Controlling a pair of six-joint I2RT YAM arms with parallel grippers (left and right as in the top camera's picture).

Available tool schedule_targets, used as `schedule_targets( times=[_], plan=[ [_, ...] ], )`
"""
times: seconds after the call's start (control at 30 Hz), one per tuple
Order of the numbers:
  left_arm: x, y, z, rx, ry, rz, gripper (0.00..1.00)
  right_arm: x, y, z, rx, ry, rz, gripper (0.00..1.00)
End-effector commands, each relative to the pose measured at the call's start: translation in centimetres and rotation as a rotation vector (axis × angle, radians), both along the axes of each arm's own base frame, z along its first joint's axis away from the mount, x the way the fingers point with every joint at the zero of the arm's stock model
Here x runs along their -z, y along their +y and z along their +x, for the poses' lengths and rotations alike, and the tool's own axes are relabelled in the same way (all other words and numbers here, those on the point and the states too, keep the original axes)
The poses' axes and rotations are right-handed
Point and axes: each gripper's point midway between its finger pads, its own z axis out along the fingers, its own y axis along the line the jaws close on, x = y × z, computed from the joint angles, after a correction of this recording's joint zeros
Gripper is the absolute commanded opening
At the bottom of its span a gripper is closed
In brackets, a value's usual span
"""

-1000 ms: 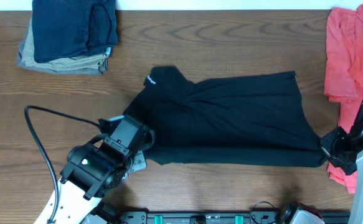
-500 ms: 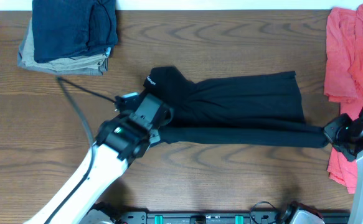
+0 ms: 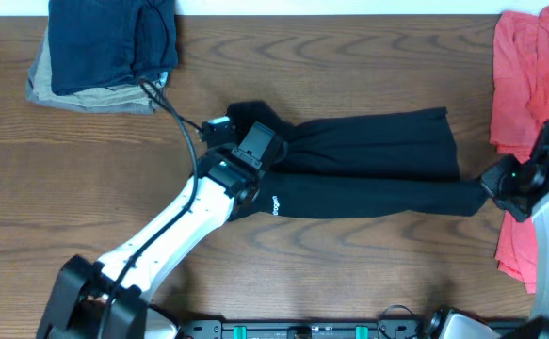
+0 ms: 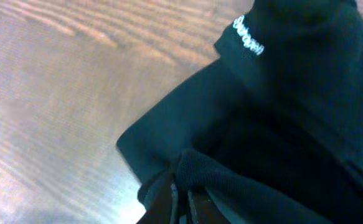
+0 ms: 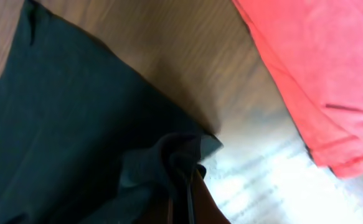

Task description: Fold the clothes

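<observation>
Left claw (image 4: 180, 190), right claw (image 5: 184, 186) carried T-shirt (image 3: 368, 155) near edge farther, folding.

One black T-shirt (image 3: 368, 160), one red heap (image 3: 524, 85), two folded garments (image 3: 104, 47).

Dark wooden worktop (image 3: 57, 188), black T-shirt (image 3: 378, 151) stretched lengthwise across the middle (small white logo (image 3: 276, 204) near its left end), folded stack (image 3: 104, 47), navy over tan, far left corner, red garment (image 3: 524, 85) rumpled along the right edge
</observation>
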Motion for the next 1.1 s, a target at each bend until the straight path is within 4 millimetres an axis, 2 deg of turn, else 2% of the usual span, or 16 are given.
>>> schedule_targets(
  times=[0.0, 0.07, 0.13, 0.3, 0.37, 0.47, 0.53, 0.63, 0.67, 0.73, 0.83, 0.9, 1.07],
  plan=[
    [-0.2, 0.5, 1.4, 0.011, -0.039, 0.069, 0.06, 1.2, -0.1, 0.7, -0.015, 0.032, -0.022, 0.01],
    [0.1, 0.1, 1.9, 0.011, -0.050, 0.061, 0.07, 1.8, -0.1, 1.3, -0.036, 0.038, -0.024, 0.01],
    [0.6, -0.2, 2.4, 0.011, -0.057, 0.057, 0.13, 2.3, -0.1, 1.8, -0.067, 0.038, -0.034, 0.06],
    [1.3, -0.6, 3.1, 0.044, -0.055, 0.075, 0.17, 2.3, -0.3, 2.7, -0.112, 0.020, -0.057, 0.34],
    [1.2, -0.5, 3.4, 0.060, -0.056, 0.085, 0.17, 2.2, -0.4, 2.8, -0.123, 0.018, -0.063, 0.54],
    [0.8, -0.2, 3.7, 0.090, -0.055, 0.106, 0.29, 1.8, -0.3, 2.6, -0.135, 0.029, -0.062, 0.65],
    [0.3, -0.2, 3.6, 0.122, -0.042, 0.114, 0.39, 1.3, -0.2, 2.5, -0.143, 0.040, -0.057, 0.67],
    [-0.4, -1.2, 3.3, 0.194, -0.026, 0.077, 0.80, 0.3, 0.3, 2.5, -0.175, 0.042, -0.032, 0.67],
    [-0.7, -1.5, 3.3, 0.214, -0.024, 0.061, 0.91, 0.0, 0.7, 2.7, -0.195, 0.034, -0.015, 0.68],
    [-1.3, -2.1, 3.4, 0.252, -0.024, 0.022, 1.00, -0.5, 1.9, 3.1, -0.249, 0.007, 0.037, 0.67],
    [-1.9, -3.3, 4.2, 0.344, 0.002, -0.070, 0.98, -0.7, 3.5, 3.3, -0.318, -0.021, 0.109, 0.67],
    [-2.2, -3.8, 4.9, 0.405, 0.017, -0.141, 0.98, -0.6, 3.9, 3.0, -0.324, -0.011, 0.126, 0.68],
    [-2.5, -3.1, 6.9, 0.455, 0.048, -0.285, 0.98, -0.4, 4.5, 2.4, -0.344, 0.016, 0.139, 0.66]
  ],
)
